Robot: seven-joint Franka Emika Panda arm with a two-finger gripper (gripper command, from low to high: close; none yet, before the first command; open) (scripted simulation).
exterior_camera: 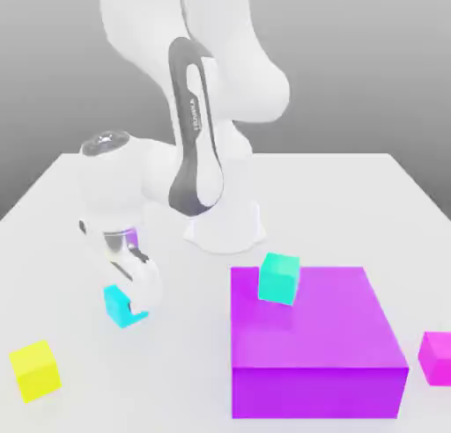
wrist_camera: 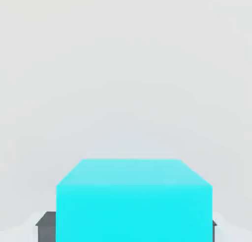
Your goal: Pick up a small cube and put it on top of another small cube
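The fingers (wrist_camera: 47, 226) stand closed against the two opposite sides of the cyan cube (exterior_camera: 121, 305), whose top face the hand view shows sitting squarely between the dark pads. In the exterior view the gripper (exterior_camera: 132, 299) reaches down to the white table (exterior_camera: 352, 194) at that view's left, and the cyan cube appears to rest on the table surface, not yet lifted. The grasp step therefore reads as complete; lifting, carrying and placing remain. Outward from the gripper, a yellow cube (exterior_camera: 35, 370) lies on the table near the front at the exterior view's left, apart from the grasped cube. A teal cube (exterior_camera: 279, 278) sits tilted on the far-left part of the large purple block (exterior_camera: 317, 352), apparently not lying flat. A magenta cube (exterior_camera: 436, 358) rests on the table just beside the block at the exterior view's right. No cube is yet stacked on another small cube, so the stacking target is still undecided from the pictures.
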